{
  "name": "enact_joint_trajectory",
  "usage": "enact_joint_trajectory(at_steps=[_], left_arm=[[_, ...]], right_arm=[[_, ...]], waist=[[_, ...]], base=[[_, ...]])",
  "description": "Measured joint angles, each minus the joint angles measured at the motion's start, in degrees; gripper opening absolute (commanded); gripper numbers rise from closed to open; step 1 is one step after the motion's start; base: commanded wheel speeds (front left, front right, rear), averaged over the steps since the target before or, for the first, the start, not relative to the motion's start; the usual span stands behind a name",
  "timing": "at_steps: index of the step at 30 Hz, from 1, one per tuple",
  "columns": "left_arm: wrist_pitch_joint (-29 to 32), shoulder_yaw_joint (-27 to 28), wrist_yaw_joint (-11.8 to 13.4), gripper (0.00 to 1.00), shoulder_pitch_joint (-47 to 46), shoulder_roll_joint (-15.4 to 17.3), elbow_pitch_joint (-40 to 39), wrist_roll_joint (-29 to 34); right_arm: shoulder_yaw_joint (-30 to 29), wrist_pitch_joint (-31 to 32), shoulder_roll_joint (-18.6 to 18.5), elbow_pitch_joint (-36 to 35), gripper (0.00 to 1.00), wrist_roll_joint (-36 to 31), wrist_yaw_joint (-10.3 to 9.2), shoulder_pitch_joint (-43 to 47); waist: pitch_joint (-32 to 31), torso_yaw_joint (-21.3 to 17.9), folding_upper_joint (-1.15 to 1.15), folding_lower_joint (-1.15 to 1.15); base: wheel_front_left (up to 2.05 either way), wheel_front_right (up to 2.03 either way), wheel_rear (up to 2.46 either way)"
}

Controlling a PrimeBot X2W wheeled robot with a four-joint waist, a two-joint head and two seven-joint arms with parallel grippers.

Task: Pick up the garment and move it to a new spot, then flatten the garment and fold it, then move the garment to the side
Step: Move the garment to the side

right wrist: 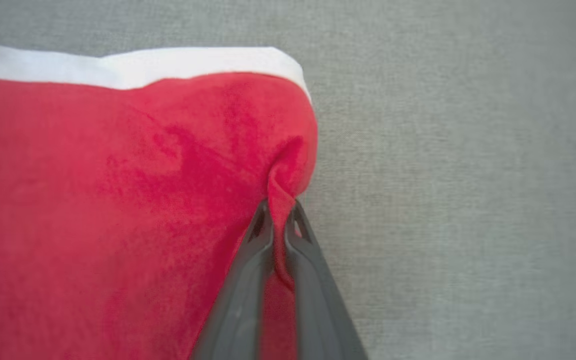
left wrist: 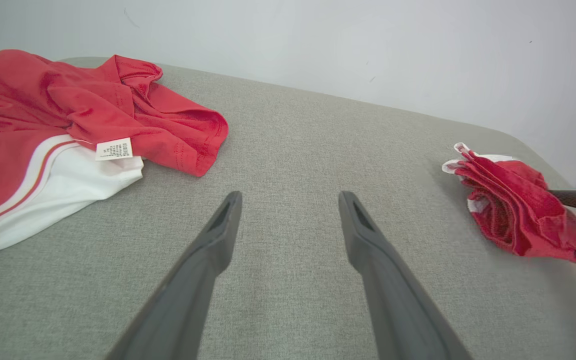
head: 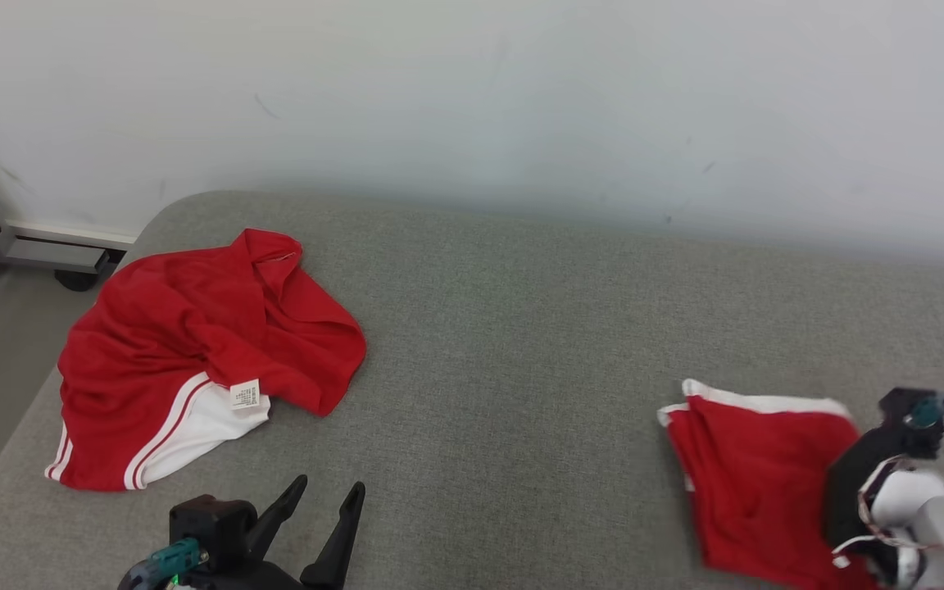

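Head view: folded red garment (head: pixel 755 483) at right of grey cushion (head: pixel 505 328). Fold judged done, move aside pending. Crumpled red garment (head: pixel 193 344) far left, untouched.
Left wrist view: left gripper (left wrist: pixel 290 200) spread wide, empty, above bare cushion.
Right wrist view: right gripper (right wrist: pixel 279 210) pinched tight on edge of folded red garment.
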Motion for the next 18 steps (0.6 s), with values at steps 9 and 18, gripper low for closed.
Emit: enact_joint_trajectory(at_steps=[9,18], left_arm=[[0.0,0.3,0.0,1.00,-0.1,0.0,0.1,0.0],[0.0,0.5,0.0,1.00,0.0,0.8,-0.7,0.0]], right_arm=[[1.0,-0.1,-8.5,0.2,0.00,-4.5,0.03,-2.5],[-1.2,-2.1,-14.8,1.3,0.00,-4.5,1.45,-2.5]], waist=[[-0.6,-0.8,0.00,0.00],[-0.3,-1.3,-0.01,0.00]], base=[[0.00,0.00,0.00],[0.00,0.00,0.00]])
